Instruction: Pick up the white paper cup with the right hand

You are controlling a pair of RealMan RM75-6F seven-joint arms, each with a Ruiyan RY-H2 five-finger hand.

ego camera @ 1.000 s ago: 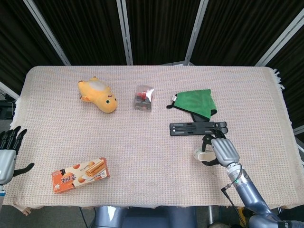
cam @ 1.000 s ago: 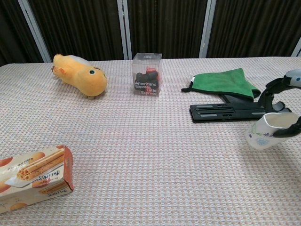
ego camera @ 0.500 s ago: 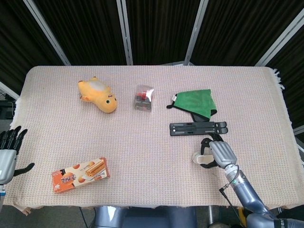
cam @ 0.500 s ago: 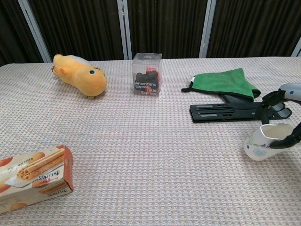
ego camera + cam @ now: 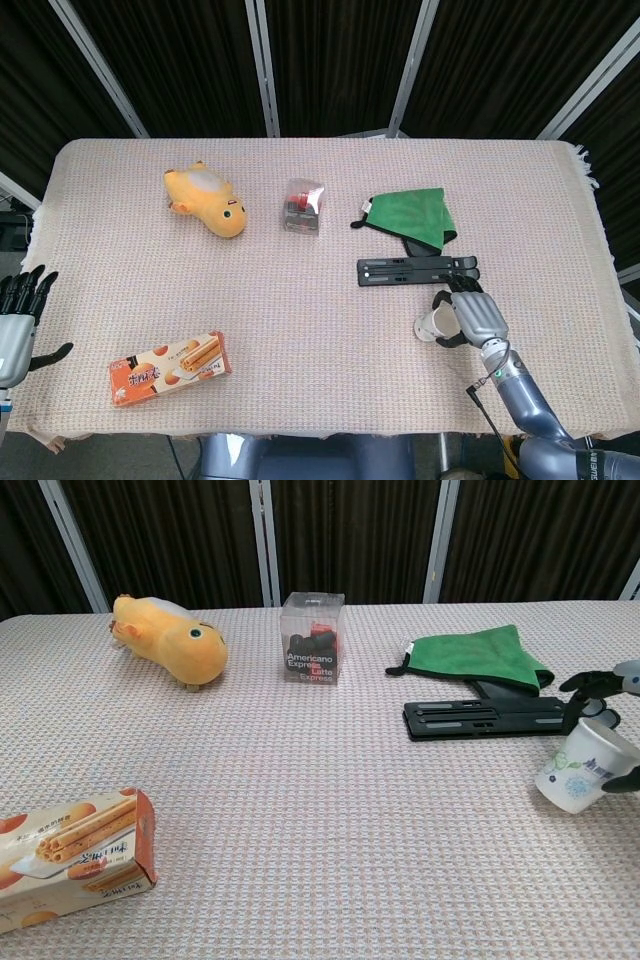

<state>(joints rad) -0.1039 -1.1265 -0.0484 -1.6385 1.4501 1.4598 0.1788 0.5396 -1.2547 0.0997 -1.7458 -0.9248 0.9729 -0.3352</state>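
Your right hand (image 5: 475, 318) gripped the white paper cup (image 5: 584, 767) at the table's (image 5: 330, 340) right near side, just in front of the black bracket (image 5: 417, 270); the cup sat tilted, its mouth angled up and toward the hand. Your left hand (image 5: 18, 322) held nothing, fingers spread, off the table's left edge.

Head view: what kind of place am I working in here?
Likely a robot test setup, not a home: a table under woven cloth, black curtains behind, and unrelated items laid out, like a plush toy and snack box.
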